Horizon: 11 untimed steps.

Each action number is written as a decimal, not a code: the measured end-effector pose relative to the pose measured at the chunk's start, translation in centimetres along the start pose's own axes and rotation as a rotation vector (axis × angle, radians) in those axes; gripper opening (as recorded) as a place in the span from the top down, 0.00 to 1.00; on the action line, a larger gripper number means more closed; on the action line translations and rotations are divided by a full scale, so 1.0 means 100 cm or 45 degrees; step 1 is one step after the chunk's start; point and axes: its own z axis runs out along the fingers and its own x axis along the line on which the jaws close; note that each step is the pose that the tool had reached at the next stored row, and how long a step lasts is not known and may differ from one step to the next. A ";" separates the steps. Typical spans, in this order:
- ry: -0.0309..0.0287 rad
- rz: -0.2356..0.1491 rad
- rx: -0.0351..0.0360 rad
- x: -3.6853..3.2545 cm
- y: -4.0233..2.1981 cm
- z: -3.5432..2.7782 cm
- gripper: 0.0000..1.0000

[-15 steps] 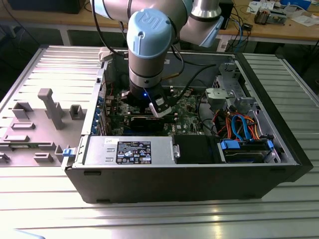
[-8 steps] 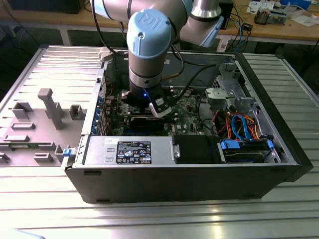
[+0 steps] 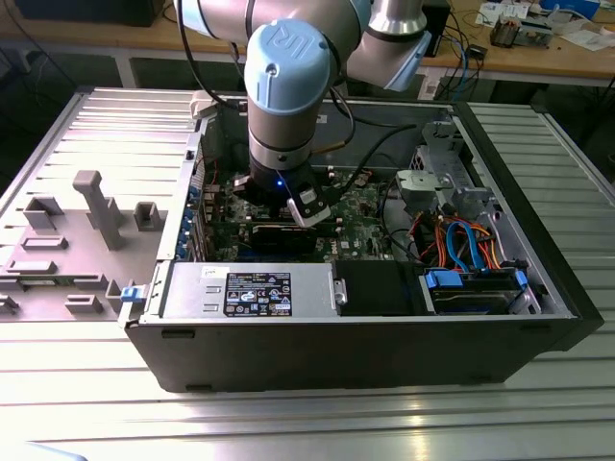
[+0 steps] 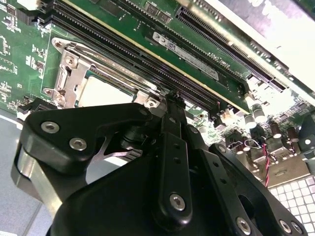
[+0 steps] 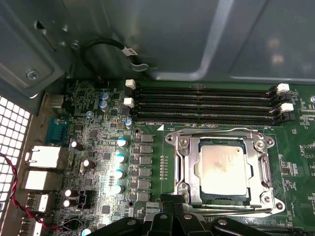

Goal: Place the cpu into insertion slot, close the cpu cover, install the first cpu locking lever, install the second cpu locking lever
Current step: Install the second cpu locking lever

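an open computer case [image 3: 365,327] lies on a ribbed metal table [image 3: 317,423], with a grey moulded fixture tray [image 3: 67,250] close by at its 9 o'clock in the exterior view. inside the case, bundled blue and orange cables [image 3: 461,240] sit toward 3 o'clock of the arm, and a grey power supply box [image 3: 250,291] lies along the near wall at 6 o'clock.

in the first wrist view the cpu [image 5: 221,164] lies flat in the insertion slot [image 5: 203,195], with the cpu cover [image 5: 224,169] down around it as a silvery frame. four long memory slots [image 5: 206,103] run just beside the socket, and a row of capacitors [image 5: 119,164] stands on the green board nearby. a black looped cable [image 5: 110,46] hangs against the case wall.

the arm [image 3: 283,96] reaches straight down into the case, its wrist vertical. the gripper [image 4: 172,105] hovers at the socket's edge, beside the cover's corner; its fingers are shut, holding nothing.
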 end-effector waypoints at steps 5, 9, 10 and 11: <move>-0.0001 0.000 -0.0033 -0.0001 0.0013 0.0011 0.89; -0.0001 0.000 -0.0062 -0.0002 0.0029 0.0022 0.89; -0.0003 0.000 -0.0075 -0.0002 0.0032 0.0026 0.89; -0.0004 0.000 -0.0087 -0.0002 0.0035 0.0031 0.89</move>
